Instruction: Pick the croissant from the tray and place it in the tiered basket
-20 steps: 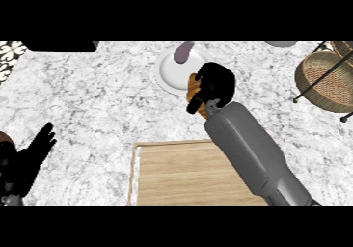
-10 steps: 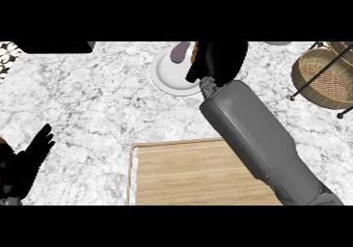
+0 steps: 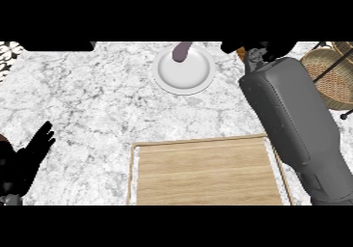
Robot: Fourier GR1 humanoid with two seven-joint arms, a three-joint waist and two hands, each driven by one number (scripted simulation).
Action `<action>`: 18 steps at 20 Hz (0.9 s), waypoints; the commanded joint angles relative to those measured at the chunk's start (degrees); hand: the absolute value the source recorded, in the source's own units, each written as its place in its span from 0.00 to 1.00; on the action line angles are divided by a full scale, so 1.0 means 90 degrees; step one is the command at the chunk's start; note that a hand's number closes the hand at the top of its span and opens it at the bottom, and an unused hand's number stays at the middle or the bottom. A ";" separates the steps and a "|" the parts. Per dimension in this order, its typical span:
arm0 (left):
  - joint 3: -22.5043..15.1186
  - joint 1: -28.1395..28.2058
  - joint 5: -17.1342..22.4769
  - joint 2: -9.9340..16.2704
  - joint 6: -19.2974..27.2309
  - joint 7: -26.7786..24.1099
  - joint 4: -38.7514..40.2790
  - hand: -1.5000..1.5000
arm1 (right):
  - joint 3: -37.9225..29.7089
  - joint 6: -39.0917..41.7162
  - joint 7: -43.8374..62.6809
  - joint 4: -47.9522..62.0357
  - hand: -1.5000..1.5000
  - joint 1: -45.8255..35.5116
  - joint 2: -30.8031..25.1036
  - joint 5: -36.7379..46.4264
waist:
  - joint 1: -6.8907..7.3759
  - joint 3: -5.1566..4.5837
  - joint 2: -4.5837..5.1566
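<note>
My right hand (image 3: pixel 263 48) is at the counter's far edge, just left of the tiered basket (image 3: pixel 334 72), and is partly cut off by the view's top. Its black fingers curl round the croissant (image 3: pixel 241 53), of which only a brown sliver shows at the hand's left side. The grey forearm runs from the lower right up to the hand. The wooden tray (image 3: pixel 208 173) lies at the near middle, with nothing on its visible surface. My left hand (image 3: pixel 24 161) rests open at the left edge, fingers up.
A white plate (image 3: pixel 183 72) sits at the far middle, with a purple object (image 3: pixel 182 51) at its far rim. The basket's dark wire legs (image 3: pixel 327 72) stand at the far right. A patterned surface (image 3: pixel 4 55) borders the far left corner.
My right arm has swung to the right with the croissant, from over the white plate towards the tiered basket. The plate is now uncovered. The left hand has stayed still.
</note>
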 commanded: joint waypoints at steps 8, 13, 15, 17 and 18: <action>-0.0064 -0.0253 -0.0073 -0.0034 -0.0064 0.0356 -0.0185 0.50 | -0.1276 -0.1289 -0.1769 0.2297 1.00 -0.0624 -0.1181 -0.0243 | 0.0142 0.0004 0.0052; -0.0068 -0.0122 -0.0152 -0.0162 -0.0010 -0.0061 -0.0071 0.50 | -0.2255 -0.2004 -0.3183 0.2287 1.00 -0.0391 -0.1543 -0.1614 | 0.0129 0.0009 0.0057; 0.0059 -0.0275 -0.0117 -0.0010 -0.0096 -0.0051 0.0107 0.50 | -0.2454 -0.2263 -0.3755 0.2807 1.00 -0.0502 -0.1592 -0.1862 | 0.0154 0.0007 0.0070; -0.0038 -0.0470 -0.0167 -0.0193 0.0051 0.0080 0.0211 0.50 | -0.2824 -0.2232 -0.4198 0.3527 1.00 -0.0832 -0.2044 -0.2098 | 0.0226 0.0010 0.0126; -0.0018 -0.0196 -0.0078 -0.0047 -0.0159 0.0133 -0.0120 0.50 | -0.2877 -0.2264 -0.4407 0.3785 1.00 -0.0931 -0.2130 -0.2129 | 0.0269 0.0011 0.0107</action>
